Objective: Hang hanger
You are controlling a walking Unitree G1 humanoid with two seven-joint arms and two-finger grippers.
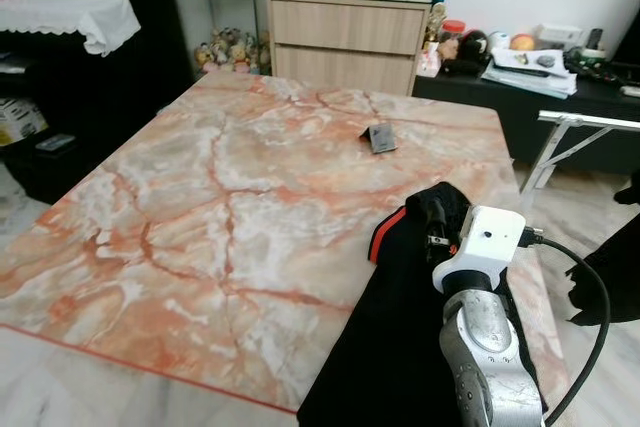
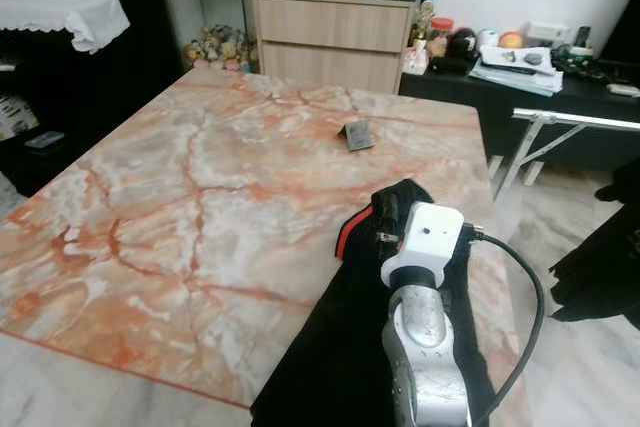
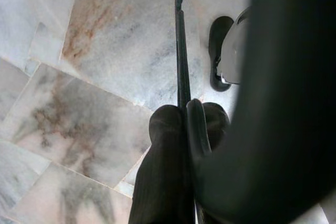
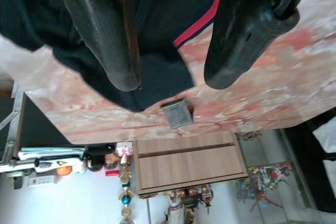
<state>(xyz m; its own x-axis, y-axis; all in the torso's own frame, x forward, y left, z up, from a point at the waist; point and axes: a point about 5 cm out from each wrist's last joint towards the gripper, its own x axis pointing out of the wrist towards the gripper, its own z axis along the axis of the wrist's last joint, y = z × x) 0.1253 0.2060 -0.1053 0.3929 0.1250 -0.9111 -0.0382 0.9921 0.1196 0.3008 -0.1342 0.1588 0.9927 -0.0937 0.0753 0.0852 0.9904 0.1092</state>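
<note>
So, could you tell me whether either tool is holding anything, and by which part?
The left tool is shut on a black hanger, seen edge-on. The right tool is open above the black garment, holding nothing.

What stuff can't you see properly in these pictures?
- Hanger: I see it only edge-on, in the left tool.
- Right gripper: in the eye views the fingers are hard to tell from the black garment.
- Garment's lower part: cut off by the eye views' bottom edge.
- Small dark object: too small to identify.
</note>
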